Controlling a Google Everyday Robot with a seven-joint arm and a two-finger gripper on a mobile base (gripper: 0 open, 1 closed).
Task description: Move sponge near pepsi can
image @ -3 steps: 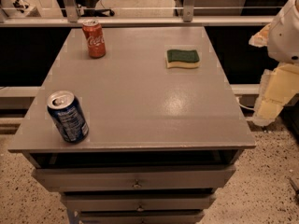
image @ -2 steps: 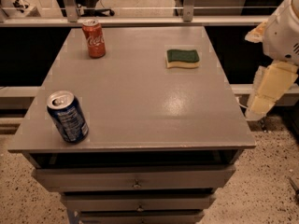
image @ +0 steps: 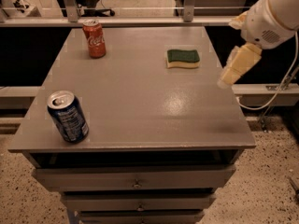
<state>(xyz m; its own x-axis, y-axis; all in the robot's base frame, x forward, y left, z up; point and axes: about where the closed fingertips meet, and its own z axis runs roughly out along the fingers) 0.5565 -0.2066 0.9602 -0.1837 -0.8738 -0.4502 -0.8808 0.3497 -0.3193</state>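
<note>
The sponge (image: 183, 58), dark green on top over a pale yellow base, lies flat at the far right of the grey table top (image: 140, 97). The pepsi can (image: 68, 116), dark blue with a silver top, stands upright near the front left corner. My gripper (image: 235, 66) hangs at the end of the white arm (image: 273, 13) over the table's right edge. It is to the right of the sponge and a little nearer the front, apart from it and holding nothing that I can see.
A red Coca-Cola can (image: 95, 38) stands upright at the far left of the table. Drawers (image: 135, 181) sit below the table top. A metal rail (image: 140, 20) runs behind the table. A cable (image: 275, 94) hangs at the right.
My arm and gripper have moved left and farther back, from beside the table's right side to over its right edge, closer to the sponge. The sponge and both cans have not moved.
</note>
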